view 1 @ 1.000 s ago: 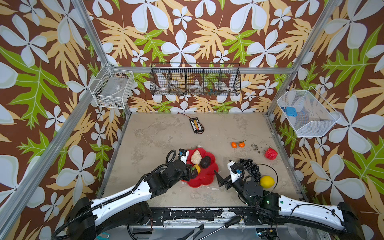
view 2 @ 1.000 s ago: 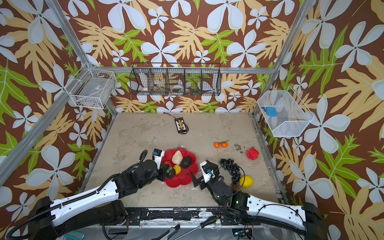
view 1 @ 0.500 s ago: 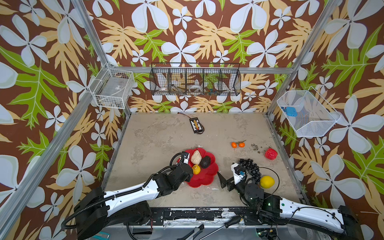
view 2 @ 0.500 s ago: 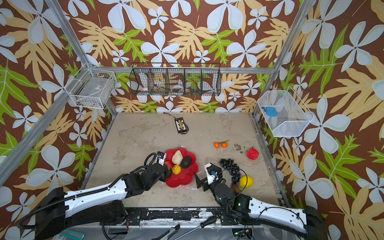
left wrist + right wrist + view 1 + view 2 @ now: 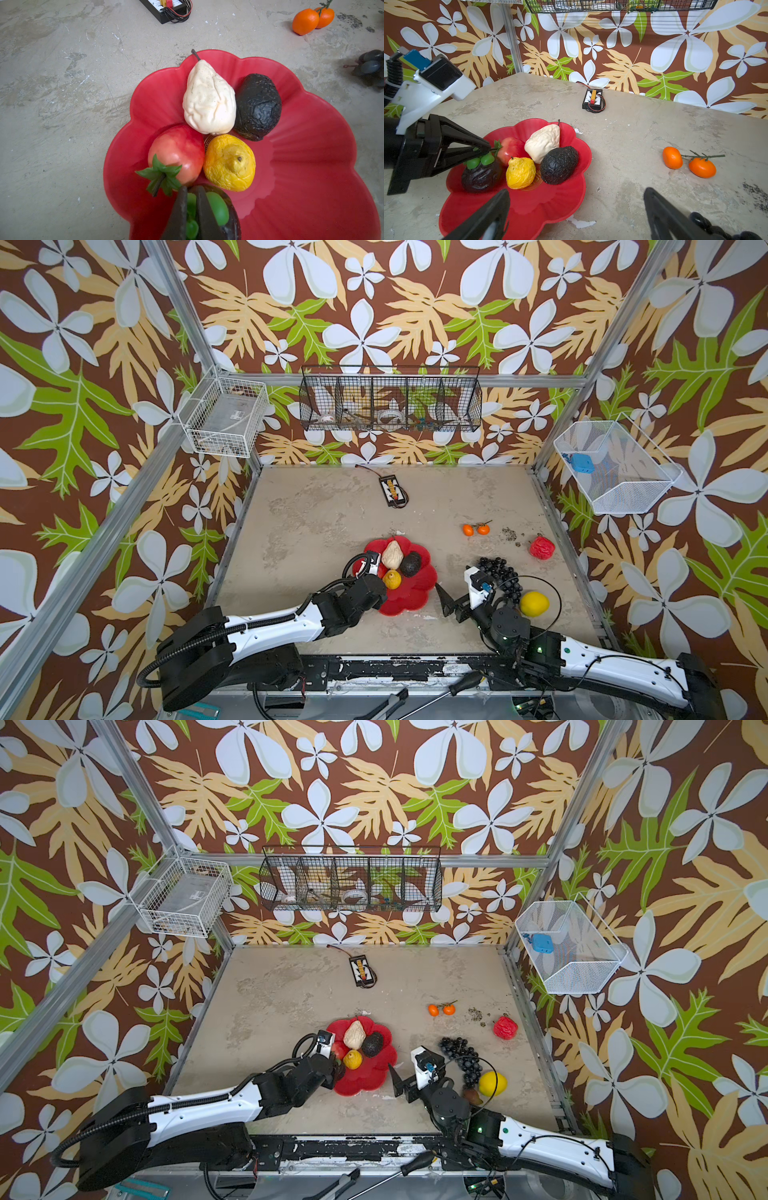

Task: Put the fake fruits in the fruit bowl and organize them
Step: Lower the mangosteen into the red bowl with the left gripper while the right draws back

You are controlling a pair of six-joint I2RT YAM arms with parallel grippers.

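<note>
Desk: mottled beige. The fruit bowl, red and petal-edged, sat slightly toward 6 o'clock of the desk's centre.

The left gripper entered at the bowl's 8 o'clock. Its fingers were pinched narrow on the green top of a dark purple fruit sitting in the bowl. The right gripper stood just beside the rim at 4 o'clock, fingers spread wide, holding nothing.

The grape bunch lay on the desk at 3 o'clock from the bowl, with the lemon near it at 4 o'clock.

In the bowl:
- pear at 12 o'clock
- avocado at 1 o'clock, touching the pear
- apple at 9 o'clock
- crumpled yellow fruit at centre

The strawberry and two oranges lay out at 2 o'clock, well apart from the bowl.
</note>
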